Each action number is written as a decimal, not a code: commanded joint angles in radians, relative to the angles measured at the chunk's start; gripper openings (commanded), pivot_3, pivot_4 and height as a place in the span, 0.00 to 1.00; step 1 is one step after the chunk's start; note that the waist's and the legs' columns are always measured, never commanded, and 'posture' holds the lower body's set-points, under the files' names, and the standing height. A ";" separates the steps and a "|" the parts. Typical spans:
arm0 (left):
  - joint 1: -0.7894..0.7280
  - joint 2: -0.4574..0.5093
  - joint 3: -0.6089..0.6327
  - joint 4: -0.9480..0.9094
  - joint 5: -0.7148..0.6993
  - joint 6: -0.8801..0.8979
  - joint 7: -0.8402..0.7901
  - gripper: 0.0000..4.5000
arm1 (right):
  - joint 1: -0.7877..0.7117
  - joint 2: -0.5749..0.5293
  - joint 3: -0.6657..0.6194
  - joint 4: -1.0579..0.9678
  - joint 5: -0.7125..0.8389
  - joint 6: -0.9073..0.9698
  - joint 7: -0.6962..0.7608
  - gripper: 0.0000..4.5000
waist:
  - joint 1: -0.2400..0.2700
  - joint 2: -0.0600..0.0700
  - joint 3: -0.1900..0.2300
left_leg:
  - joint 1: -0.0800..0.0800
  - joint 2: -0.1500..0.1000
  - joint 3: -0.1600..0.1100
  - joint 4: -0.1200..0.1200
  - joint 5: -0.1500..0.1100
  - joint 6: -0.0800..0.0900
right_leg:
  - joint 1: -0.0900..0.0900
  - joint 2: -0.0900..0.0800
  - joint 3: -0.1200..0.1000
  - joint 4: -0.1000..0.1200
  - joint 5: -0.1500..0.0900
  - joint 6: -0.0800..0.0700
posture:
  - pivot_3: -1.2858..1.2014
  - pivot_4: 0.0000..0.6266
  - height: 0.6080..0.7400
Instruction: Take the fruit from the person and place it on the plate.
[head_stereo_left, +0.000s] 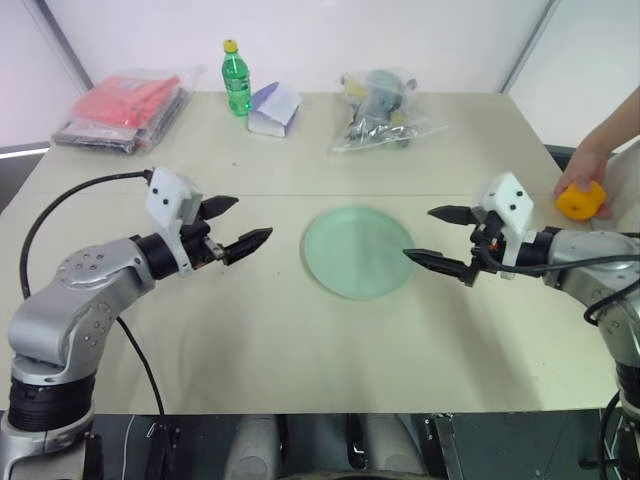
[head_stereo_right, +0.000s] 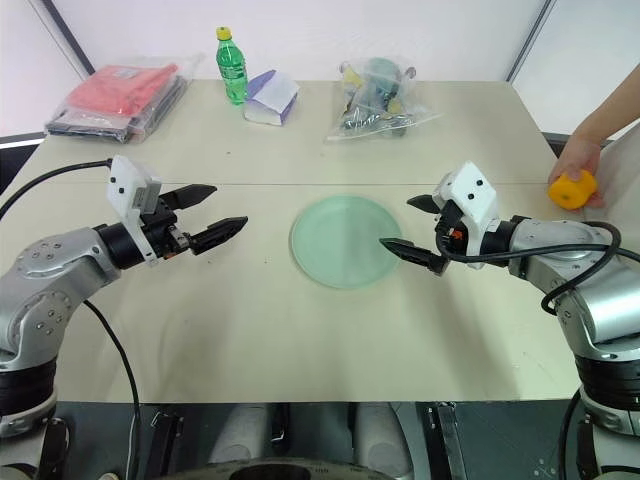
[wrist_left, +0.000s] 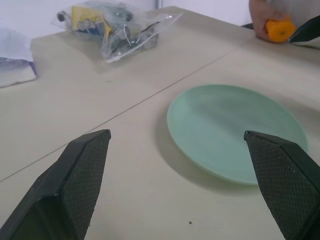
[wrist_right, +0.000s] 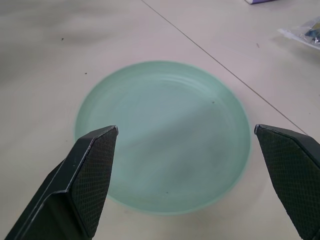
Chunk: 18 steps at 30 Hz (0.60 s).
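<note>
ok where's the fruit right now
The fruit sits under the person's hand at the table's far right edge, beyond the right gripper and right of the plate.

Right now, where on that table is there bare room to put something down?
Bare tabletop lies along the near edge, in front of the plate and both open grippers, left and right. The far edge is crowded: red packet, bottle, tissue pack, bagged items.

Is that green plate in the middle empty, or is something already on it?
Empty. The plate shows bare green all over, and the fruit is under the person's hand at the table's edge.
</note>
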 joint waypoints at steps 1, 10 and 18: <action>0.006 0.021 0.030 -0.025 -0.026 -0.005 -0.019 1.00 | 0.002 -0.015 -0.024 -0.021 -0.004 -0.024 0.009 1.00 | 0.000 0.000 0.000 | 0.000 0.000 0.000 0.000 0.000 0.000 | 0.000 0.000 0.000 0.000 0.000 0.000 | 0.52 0.24 0.93; 0.017 0.024 0.041 -0.039 -0.058 0.005 0.002 1.00 | 0.034 -0.035 -0.055 -0.019 -0.008 -0.025 0.021 1.00 | 0.000 0.000 0.000 | 0.000 0.000 0.000 0.000 0.000 0.000 | 0.000 0.000 0.000 0.000 0.000 0.000 | 0.52 0.24 0.93; 0.035 0.034 0.055 -0.048 -0.058 -0.003 0.006 1.00 | 0.051 -0.035 -0.068 -0.027 0.000 -0.021 0.013 1.00 | 0.000 0.000 0.000 | 0.000 0.000 0.000 0.000 0.000 0.000 | 0.000 0.000 0.000 0.000 0.000 0.000 | 0.52 0.24 0.93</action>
